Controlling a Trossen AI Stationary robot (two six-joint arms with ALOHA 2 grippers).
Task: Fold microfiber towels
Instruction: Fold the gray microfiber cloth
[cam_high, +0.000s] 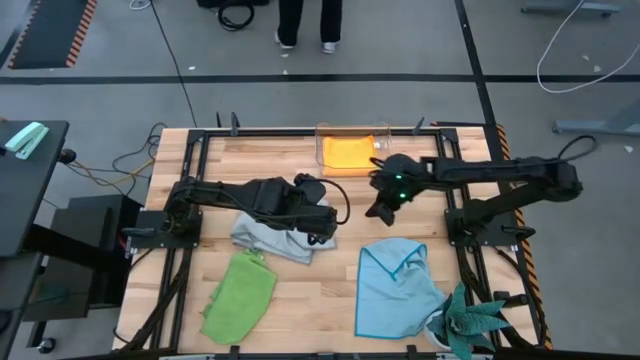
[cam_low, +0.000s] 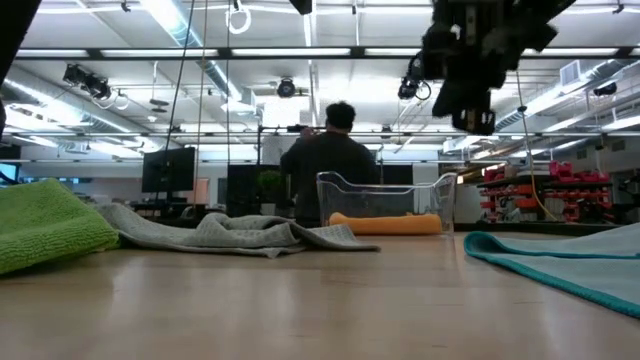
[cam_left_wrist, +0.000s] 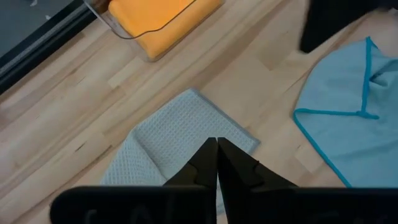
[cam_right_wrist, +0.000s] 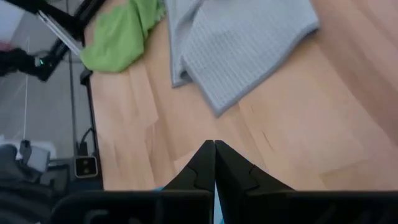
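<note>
The grey towel (cam_high: 265, 238) lies rumpled left of the table's middle. My left gripper (cam_high: 322, 232) hangs shut above the grey towel's right end (cam_left_wrist: 180, 134) and holds nothing. My right gripper (cam_high: 381, 210), also shut with nothing in it, hangs over bare wood between the clear box (cam_high: 352, 150) and the light blue towel (cam_high: 395, 285). That towel lies spread at the near right with one corner folded over. An orange-yellow towel (cam_high: 348, 154) lies in the box. The lime green towel (cam_high: 240, 295) is crumpled at the near left.
A teal spiky-leaved plant (cam_high: 468, 325) stands at the table's near right corner. The clear box stands at the middle of the far edge. Bare wood (cam_high: 330, 300) shows between the green and blue towels. A person (cam_low: 338, 160) is beyond the far edge.
</note>
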